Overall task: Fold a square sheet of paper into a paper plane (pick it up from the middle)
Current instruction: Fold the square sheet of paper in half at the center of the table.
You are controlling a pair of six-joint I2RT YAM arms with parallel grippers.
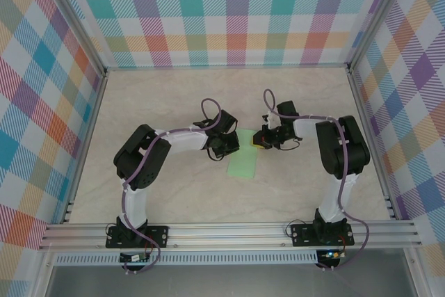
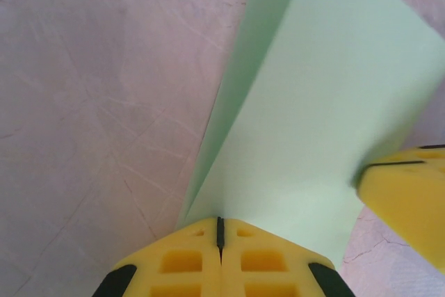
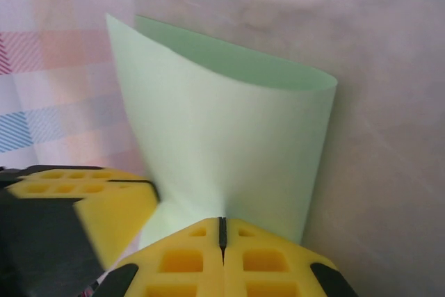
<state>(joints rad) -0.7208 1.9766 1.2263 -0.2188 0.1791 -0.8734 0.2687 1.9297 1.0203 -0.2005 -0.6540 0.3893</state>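
A light green paper sheet [image 1: 243, 163] lies mid-table, bent over on itself into a loose, rounded fold rather than a pointed dart. My left gripper [image 1: 233, 146] and right gripper [image 1: 259, 144] meet at its far end, close together. In the left wrist view the left gripper [image 2: 220, 224] is shut, with the two layers of the paper sheet [image 2: 313, 123] running out from its seam. In the right wrist view the right gripper [image 3: 222, 224] is shut on the paper sheet [image 3: 229, 137], whose curved fold stands up off the table.
The marble-patterned table [image 1: 160, 102] is walled by checked panels [image 1: 236, 12] at the back and both sides. An aluminium rail [image 1: 229, 231] runs along the near edge by the arm bases. Each gripper's yellow finger shows beside the other.
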